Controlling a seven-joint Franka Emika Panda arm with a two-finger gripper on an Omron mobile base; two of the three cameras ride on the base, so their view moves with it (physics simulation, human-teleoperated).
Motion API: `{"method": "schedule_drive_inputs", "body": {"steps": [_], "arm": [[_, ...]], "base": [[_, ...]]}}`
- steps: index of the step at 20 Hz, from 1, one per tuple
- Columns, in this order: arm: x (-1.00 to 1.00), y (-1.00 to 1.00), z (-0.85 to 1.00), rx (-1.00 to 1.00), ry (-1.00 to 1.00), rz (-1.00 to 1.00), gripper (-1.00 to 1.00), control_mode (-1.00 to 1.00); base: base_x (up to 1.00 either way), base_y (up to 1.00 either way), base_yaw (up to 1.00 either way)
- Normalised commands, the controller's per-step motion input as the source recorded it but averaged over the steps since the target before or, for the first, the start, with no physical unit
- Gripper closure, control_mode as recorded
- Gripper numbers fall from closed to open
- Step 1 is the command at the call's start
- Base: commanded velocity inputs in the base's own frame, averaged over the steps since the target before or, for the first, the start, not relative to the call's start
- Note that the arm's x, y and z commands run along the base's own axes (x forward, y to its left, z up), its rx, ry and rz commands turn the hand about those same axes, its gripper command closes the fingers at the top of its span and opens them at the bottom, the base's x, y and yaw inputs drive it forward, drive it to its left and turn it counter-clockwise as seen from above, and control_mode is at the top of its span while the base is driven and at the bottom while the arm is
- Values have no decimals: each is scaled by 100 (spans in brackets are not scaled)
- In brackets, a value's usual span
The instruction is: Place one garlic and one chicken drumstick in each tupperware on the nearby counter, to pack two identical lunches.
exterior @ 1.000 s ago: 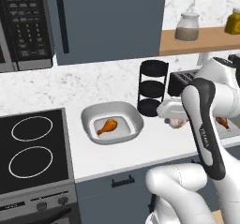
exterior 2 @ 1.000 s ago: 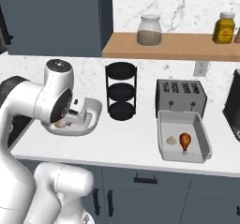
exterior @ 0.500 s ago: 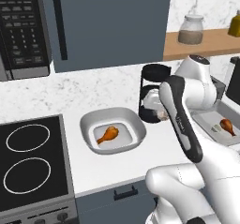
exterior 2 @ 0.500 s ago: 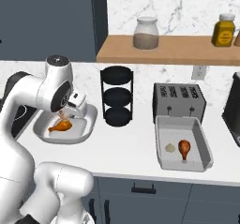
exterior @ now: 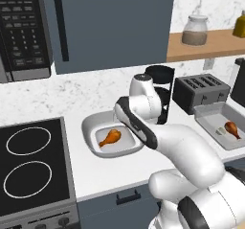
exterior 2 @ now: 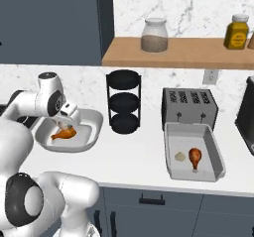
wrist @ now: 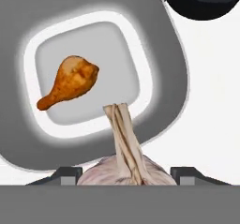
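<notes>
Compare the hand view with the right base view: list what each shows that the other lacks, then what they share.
Hand view alone: nothing.

Right base view alone: the rectangular tray holding a second garlic beside a second drumstick, the toaster, and the shelf with its glass jar.

Both: the garlic bulb held in the gripper, the rounded square dish, the drumstick lying in it, and the black tiered rack.

Kitchen: stove (exterior: 29,165), toaster (exterior 2: 190,103) (microwave (exterior: 24,31) too).
</notes>
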Motion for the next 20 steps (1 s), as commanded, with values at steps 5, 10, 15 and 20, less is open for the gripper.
{"method": "schedule_drive_inputs", "body": {"steps": [5, 10, 15, 20], "arm": [[95, 11, -36, 1, 40, 0, 100, -100], [48, 6, -9, -7, 11, 5, 100, -100], [40, 14, -90, -10, -5, 7, 100, -100], [40, 2, -83, 0, -11, 6, 100, -100]], "base": [[0, 0, 0], [0, 0, 0], [0, 0, 0], [0, 0, 0]]}}
